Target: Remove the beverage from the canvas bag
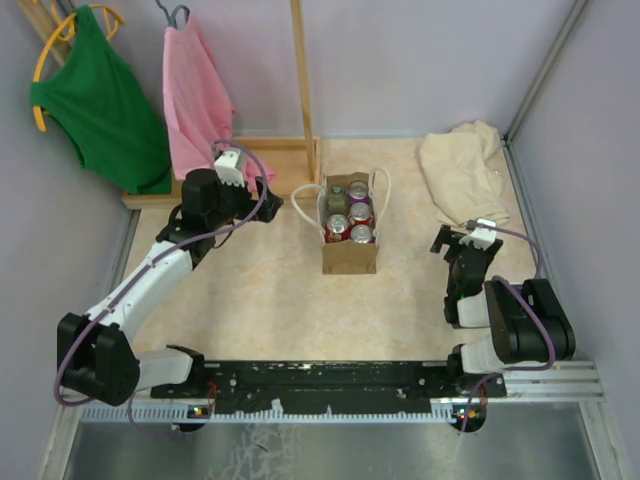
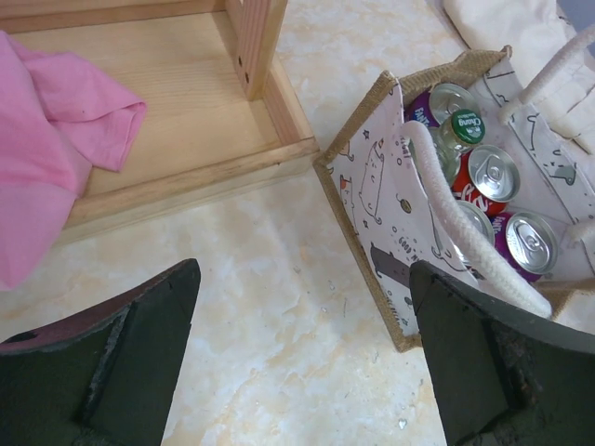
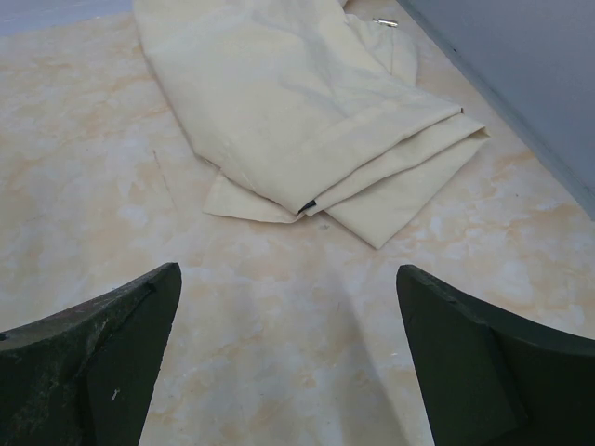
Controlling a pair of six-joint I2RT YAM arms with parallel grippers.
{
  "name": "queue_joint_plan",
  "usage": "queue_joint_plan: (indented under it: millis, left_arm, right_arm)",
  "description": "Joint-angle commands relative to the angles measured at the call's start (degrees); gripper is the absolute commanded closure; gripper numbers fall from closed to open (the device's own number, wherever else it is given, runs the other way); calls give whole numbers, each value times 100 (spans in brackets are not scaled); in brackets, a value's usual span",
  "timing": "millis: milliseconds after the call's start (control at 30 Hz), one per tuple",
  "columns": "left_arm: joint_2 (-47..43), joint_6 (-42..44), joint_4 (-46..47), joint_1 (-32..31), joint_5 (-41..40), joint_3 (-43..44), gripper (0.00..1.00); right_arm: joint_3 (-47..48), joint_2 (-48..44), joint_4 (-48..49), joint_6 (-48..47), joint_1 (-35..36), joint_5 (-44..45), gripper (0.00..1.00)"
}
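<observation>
The marbled counter (image 1: 250,290) has a green top (image 1: 100,110) and a pink top (image 1: 200,100) hanging at its 10 o'clock, by a wooden rack (image 1: 303,90). A beige cloth (image 1: 460,175) lies heaped at 2 o'clock. The bag (image 1: 350,255) stands upright mid-counter with its handles slack. The left hand (image 2: 302,283) is at the bag's 9 o'clock, spread, holding nothing and not touching it. The right hand (image 3: 288,279), at the bag's 3 o'clock, is also spread and holds nothing; it faces the cloth. Cans (image 1: 337,228) and a green-capped bottle (image 1: 337,200) stand inside the bag.
</observation>
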Motion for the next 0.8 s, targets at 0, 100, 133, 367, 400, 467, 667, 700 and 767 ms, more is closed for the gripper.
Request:
queue_joint_plan:
  millis: [0,100,133,367,400,467,667,700,767]
  left_arm:
    - [-363,-70,-12,-18,82,-137,0]
    - [-425,8,-121,-20,43,-125,0]
    - [-436,29,-148,-14,59,-114,0]
    - [-365,-19,-411,-20,236,147,0]
    - [-384,-12,-399,-20,429,132,0]
    - [-450,21,-65,-20,908,-7,0]
    - [-203,4,-84,-20,1481,335,0]
    - [-170,15,-17,-20,1615,378,0]
    - [-114,-29,174,-20,1826,479,0]
  right_arm:
    - [166,35,242,-68,39,90,1]
    - [166,36,242,-65,40,92,1]
    - [166,36,242,-68,40,86,1]
    - [166,35,242,-73,39,92,1]
    - [166,36,242,-71,35,92,1]
    - [166,36,242,-71,35,89,1]
    - [166,34,242,-72,37,88,1]
    - [166,36,243,-65,35,89,1]
    - [166,36,242,-70,39,94,1]
